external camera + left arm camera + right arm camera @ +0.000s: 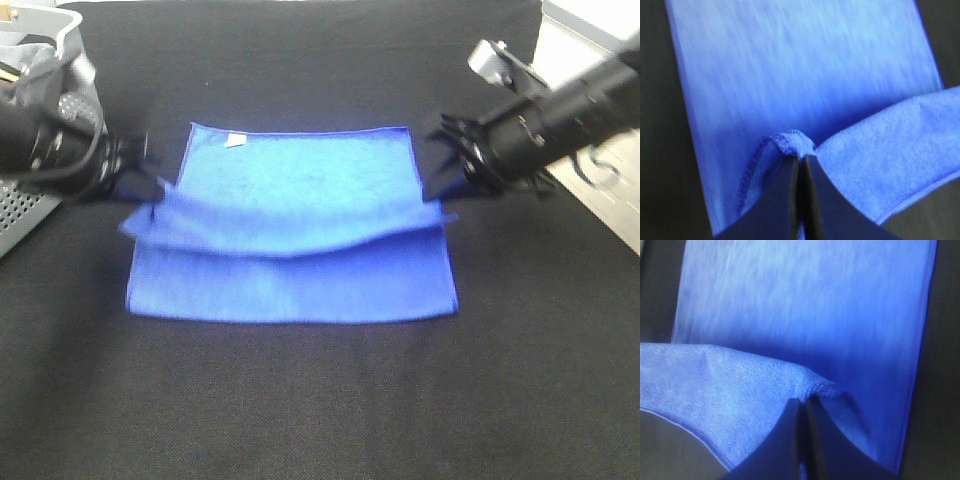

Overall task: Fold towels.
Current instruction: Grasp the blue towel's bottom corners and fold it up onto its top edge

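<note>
Between the left end effector and right end effector, each clamped on a raised corner, the blue towel sags above its flat part on the table, so the fold seems begun, not yet laid down.

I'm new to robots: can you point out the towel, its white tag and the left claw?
towel (290, 290): high camera view, flat front part
white tag (235, 140): high camera view, its middle
left claw (800, 159): left wrist view, between its tips
</note>
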`<state>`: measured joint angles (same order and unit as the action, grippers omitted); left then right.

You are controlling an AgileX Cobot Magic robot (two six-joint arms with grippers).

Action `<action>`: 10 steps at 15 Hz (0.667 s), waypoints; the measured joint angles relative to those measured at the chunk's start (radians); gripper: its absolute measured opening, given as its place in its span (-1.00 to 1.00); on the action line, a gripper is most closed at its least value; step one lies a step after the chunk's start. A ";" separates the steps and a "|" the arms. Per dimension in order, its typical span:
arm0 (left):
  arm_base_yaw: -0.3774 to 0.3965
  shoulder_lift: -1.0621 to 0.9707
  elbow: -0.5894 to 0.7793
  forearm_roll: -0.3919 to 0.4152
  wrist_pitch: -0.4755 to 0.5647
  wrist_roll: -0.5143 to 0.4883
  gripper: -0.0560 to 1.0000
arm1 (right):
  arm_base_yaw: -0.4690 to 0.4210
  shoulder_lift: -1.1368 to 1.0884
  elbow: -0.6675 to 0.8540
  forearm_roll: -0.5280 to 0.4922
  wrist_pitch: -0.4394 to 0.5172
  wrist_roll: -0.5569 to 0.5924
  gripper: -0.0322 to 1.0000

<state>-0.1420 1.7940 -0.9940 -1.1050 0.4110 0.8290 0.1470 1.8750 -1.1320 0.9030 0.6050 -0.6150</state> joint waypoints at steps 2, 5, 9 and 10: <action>0.027 0.066 -0.097 0.001 0.017 -0.012 -0.88 | 0.000 0.076 -0.118 -0.049 0.017 0.051 -0.94; 0.053 0.191 -0.284 0.000 0.037 -0.021 -0.88 | 0.000 0.215 -0.364 -0.165 0.043 0.152 -0.94; 0.054 0.369 -0.584 0.003 0.039 -0.021 -0.88 | 0.000 0.384 -0.678 -0.292 0.046 0.235 -0.94; 0.054 0.414 -0.644 0.003 0.039 -0.021 -0.88 | 0.000 0.423 -0.735 -0.302 0.045 0.236 -0.94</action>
<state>-0.0880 2.2080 -1.6380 -1.1020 0.4500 0.8080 0.1470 2.2980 -1.8670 0.6010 0.6500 -0.3790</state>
